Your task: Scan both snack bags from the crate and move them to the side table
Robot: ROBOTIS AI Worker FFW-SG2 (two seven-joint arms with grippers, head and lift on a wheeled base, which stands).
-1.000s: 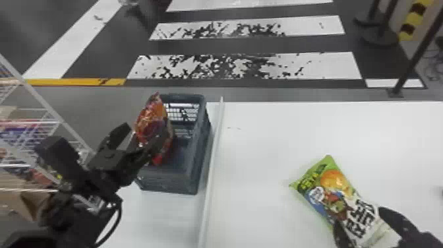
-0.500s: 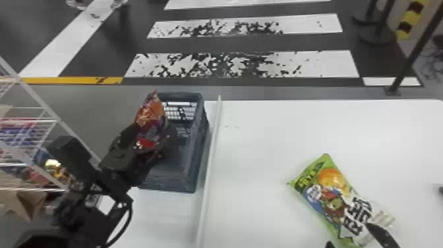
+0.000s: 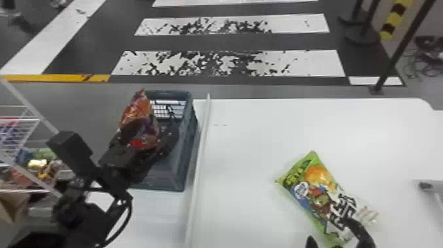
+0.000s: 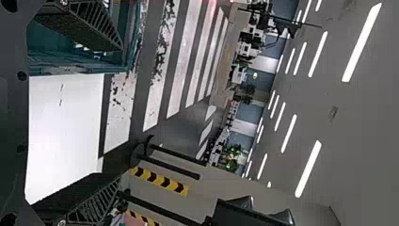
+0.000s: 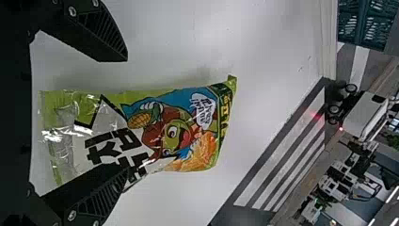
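Observation:
My left gripper (image 3: 150, 132) is open at the crate (image 3: 189, 155), one finger over its inside, beside the red-orange snack bag (image 3: 140, 112), which stands at the crate's left side. In the left wrist view my left gripper (image 4: 117, 120) has nothing between its fingers, and the crate (image 4: 84, 66) lies past one finger. The green snack bag (image 3: 316, 191) rests flat on the white table, printed face up. Over its near end is my right gripper (image 3: 329, 231). In the right wrist view my right gripper (image 5: 126, 113) stands open above the green bag (image 5: 183, 132), not closed on it.
A raised strip (image 3: 201, 158) on the white table (image 3: 257, 138) runs beside the crate. At the table's right edge lies a grey object with a dark tip (image 3: 427, 186). Wire shelves (image 3: 19, 132) with goods stand at the left.
My left gripper has moved forward and right, farther over the crate. The right gripper has shifted left across the green bag's near end. Both bags have stayed in place.

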